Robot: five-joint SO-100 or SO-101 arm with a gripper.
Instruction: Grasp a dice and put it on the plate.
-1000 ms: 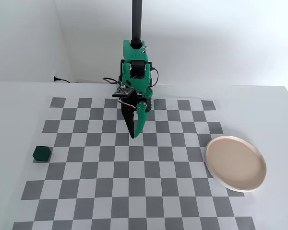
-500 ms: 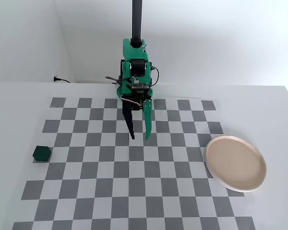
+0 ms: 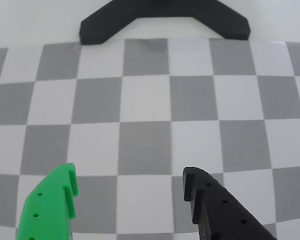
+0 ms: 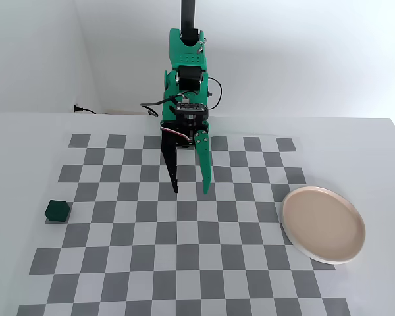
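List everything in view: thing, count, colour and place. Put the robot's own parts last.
dice: one, dark green, left edge of the checkerboard in the fixed view, clear of the arm.
plate: one, pinkish-beige with a cream rim, right side, empty.
checkerboard: one, grey and white squares, covering most of the table.
table: one, white, under the checkerboard.
cable: one, black, at the wall behind the table, left.
arm: one, bright green and black, at the back centre.
gripper: one, jaws open, one finger black, one green, slanting forward and down over bare squares.

End effector (image 4: pixel 190 191) open, slanting forward and down, empty.
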